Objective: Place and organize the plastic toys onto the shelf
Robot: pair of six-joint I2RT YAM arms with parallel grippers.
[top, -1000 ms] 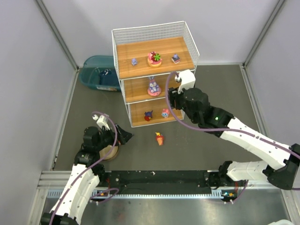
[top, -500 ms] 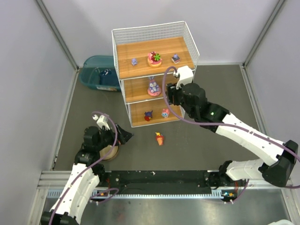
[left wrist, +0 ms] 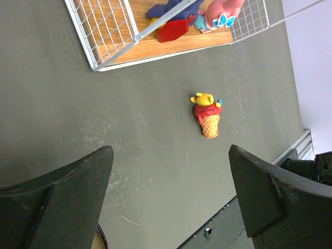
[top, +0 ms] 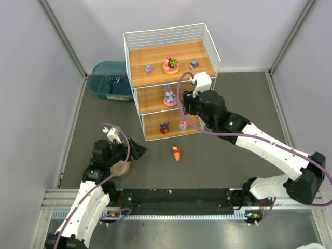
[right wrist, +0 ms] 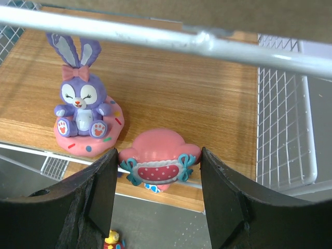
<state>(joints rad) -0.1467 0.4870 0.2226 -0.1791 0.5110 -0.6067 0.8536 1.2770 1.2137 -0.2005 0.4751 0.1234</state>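
Observation:
The shelf [top: 171, 54] stands at the back with toys on all three boards: a pink flower-topped disc [top: 170, 65] on top, a purple-eared bunny [top: 169, 96] in the middle, two small figures [top: 174, 126] below. My right gripper [top: 188, 104] is at the middle board's right front, shut on a pink toy with teal bows [right wrist: 158, 150], held just right of the bunny [right wrist: 80, 109] over the board's front edge [right wrist: 207, 197]. A red-and-yellow cone toy [top: 177, 153] lies on the floor before the shelf and shows in the left wrist view [left wrist: 207, 115]. My left gripper [top: 138, 150] is open and empty, low over the floor.
A teal bin [top: 109, 80] sits left of the shelf. A tan round bowl [top: 122, 168] lies under my left wrist. White mesh walls [right wrist: 282, 104] close the board's right side, and a wire rail [right wrist: 155, 33] crosses above my right fingers.
My right gripper has moved a little left and toward the shelf's middle board with the pink toy in it. The left arm has not moved.

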